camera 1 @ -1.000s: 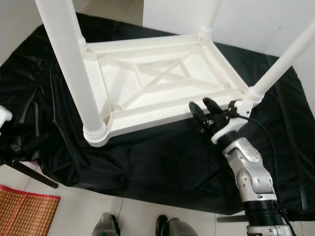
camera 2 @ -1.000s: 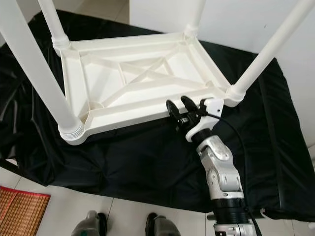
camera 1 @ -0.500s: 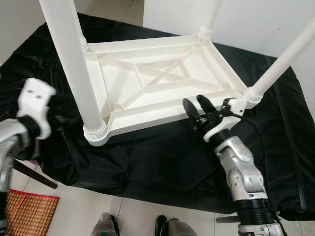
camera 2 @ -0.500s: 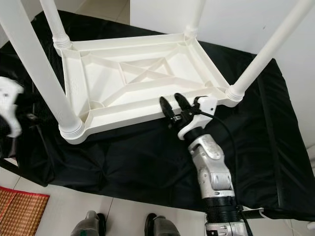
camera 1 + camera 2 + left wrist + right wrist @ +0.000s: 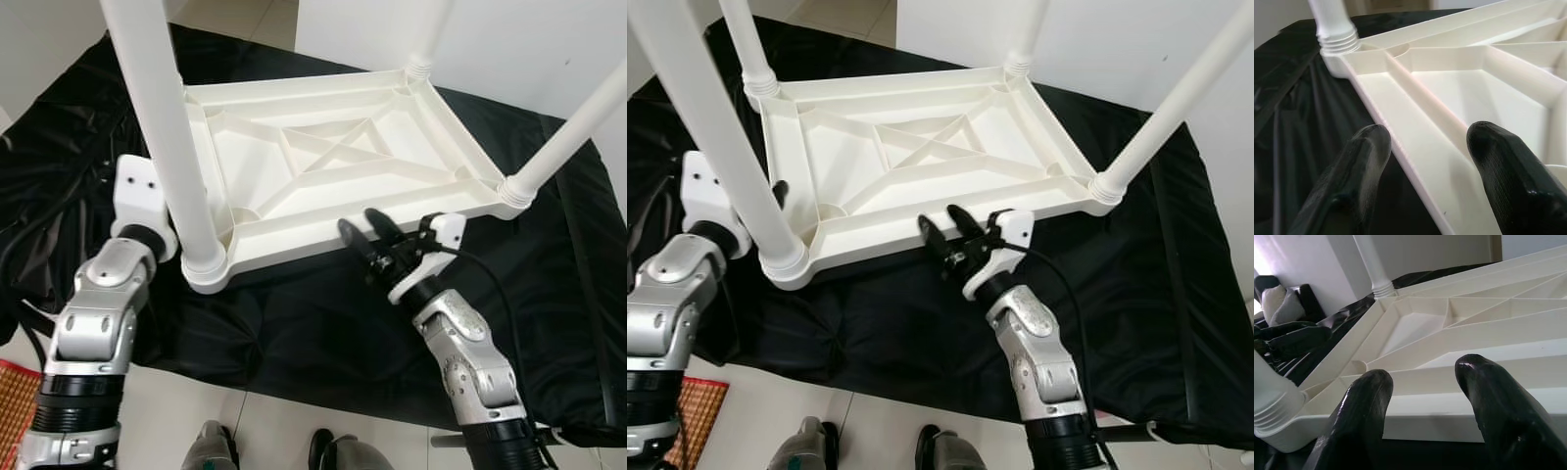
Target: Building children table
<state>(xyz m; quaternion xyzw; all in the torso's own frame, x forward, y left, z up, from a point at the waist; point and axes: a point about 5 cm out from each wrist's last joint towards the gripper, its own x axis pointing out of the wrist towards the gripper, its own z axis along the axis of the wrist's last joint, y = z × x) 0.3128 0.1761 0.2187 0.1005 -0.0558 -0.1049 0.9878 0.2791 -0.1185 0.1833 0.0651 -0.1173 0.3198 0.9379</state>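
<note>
Item: children's table [image 5: 333,166], white moulded plastic, lying upside down with ribbed underside facing up and an X-shaped brace at centre. Four round white legs [image 5: 162,127] stand up from the corner sockets, with threaded collars visible at their bases. No brand, label or writing can be read on any part.

Right gripper [image 5: 370,235]: at the near long edge of the table frame, fingers spread apart, tips over the rim. In its wrist view the two black fingers [image 5: 1359,411] frame the rim; contact cannot be confirmed. It holds nothing.

Left gripper [image 5: 1425,161]: at the table's left short edge, just beside the near-left leg. Fingers apart, one finger [image 5: 1359,161] outside the rim over the cloth, the other above the inner tray. Nothing gripped. Its white wrist housing [image 5: 137,191] sits just behind that leg.

Surface: black glossy cloth [image 5: 323,333], wrinkled, spread under the table and beneath both grippers.

Room: pale tiled floor [image 5: 167,421] nearer than the grippers; white wall [image 5: 529,49] beyond the table; woven reddish mat [image 5: 696,401] below the left arm. A dark sofa with pale cushion [image 5: 1276,298] appears in the right wrist view.
</note>
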